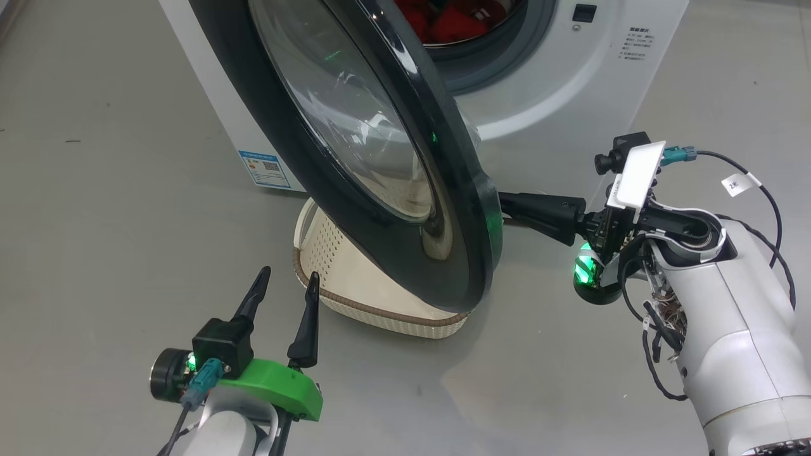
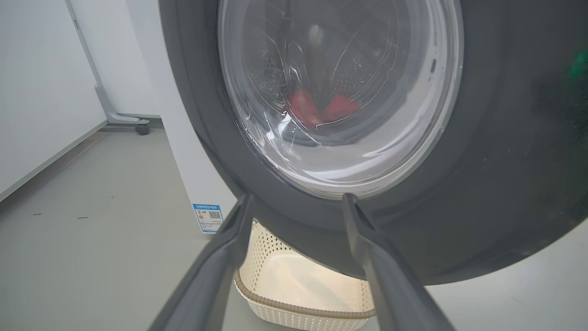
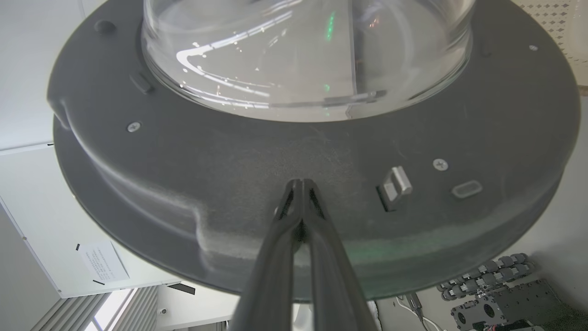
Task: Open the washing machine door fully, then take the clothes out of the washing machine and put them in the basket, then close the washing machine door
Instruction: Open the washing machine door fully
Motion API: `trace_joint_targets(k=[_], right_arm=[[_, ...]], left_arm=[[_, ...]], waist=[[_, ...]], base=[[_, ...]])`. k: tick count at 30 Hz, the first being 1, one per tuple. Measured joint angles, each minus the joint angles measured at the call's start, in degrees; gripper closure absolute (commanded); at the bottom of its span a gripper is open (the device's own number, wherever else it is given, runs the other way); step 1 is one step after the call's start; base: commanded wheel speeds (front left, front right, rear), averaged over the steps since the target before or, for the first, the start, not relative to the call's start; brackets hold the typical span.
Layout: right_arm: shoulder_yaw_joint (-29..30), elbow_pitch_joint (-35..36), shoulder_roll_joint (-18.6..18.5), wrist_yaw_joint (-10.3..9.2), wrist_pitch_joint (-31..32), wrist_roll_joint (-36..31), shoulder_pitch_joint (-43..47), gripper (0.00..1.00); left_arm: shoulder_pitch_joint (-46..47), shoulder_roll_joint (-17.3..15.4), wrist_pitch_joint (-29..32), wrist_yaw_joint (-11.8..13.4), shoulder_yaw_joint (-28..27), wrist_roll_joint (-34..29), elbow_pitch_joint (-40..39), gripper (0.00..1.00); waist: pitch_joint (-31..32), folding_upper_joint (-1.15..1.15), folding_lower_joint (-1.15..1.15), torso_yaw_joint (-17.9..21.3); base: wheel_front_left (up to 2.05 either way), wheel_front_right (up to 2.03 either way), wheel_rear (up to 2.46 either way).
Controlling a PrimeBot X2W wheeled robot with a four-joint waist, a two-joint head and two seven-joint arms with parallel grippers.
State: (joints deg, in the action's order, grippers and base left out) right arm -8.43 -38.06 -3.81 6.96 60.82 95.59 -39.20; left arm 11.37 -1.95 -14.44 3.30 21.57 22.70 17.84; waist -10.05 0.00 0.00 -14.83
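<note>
Step 1 of 3 unfinished: washing machine door (image 1: 466,190) partly open. My right gripper (image 3: 301,184), pressed together, touches its inner face; left gripper (image 1: 290,275) spread, empty. Clothes (image 1: 453,22) inside washing machine (image 1: 570,82); basket (image 1: 380,308) empty on floor (image 1: 95,190) beneath door.

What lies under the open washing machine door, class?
The basket stands on the floor beneath the washing machine door. Its near rim, perforated wall and part of its bare bottom show; the door's black rim covers the rest.
</note>
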Motion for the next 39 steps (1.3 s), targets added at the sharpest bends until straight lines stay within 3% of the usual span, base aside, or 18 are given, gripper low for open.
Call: trace_joint_targets(k=[20, 39], right_arm=[[-9.29, 8.29, 0.03, 0.00, 0.36, 7.98, 6.76, 1.00], [-17.22, 12.80, 0.03, 0.01, -6.50, 9.84, 9.62, 1.00]], left_arm=[[-1.18, -0.03, 0.00, 0.44, 0.52, 0.07, 0.21, 0.00], [-2.04, -0.05, 0.00, 1.00, 0.07, 0.51, -0.02, 0.00]], waist=[[2.16, 0.00, 0.00, -4.08], [2.17, 0.00, 0.00, -8.05]], base=[[0.00, 0.00, 0.00], [0.00, 0.00, 0.00]])
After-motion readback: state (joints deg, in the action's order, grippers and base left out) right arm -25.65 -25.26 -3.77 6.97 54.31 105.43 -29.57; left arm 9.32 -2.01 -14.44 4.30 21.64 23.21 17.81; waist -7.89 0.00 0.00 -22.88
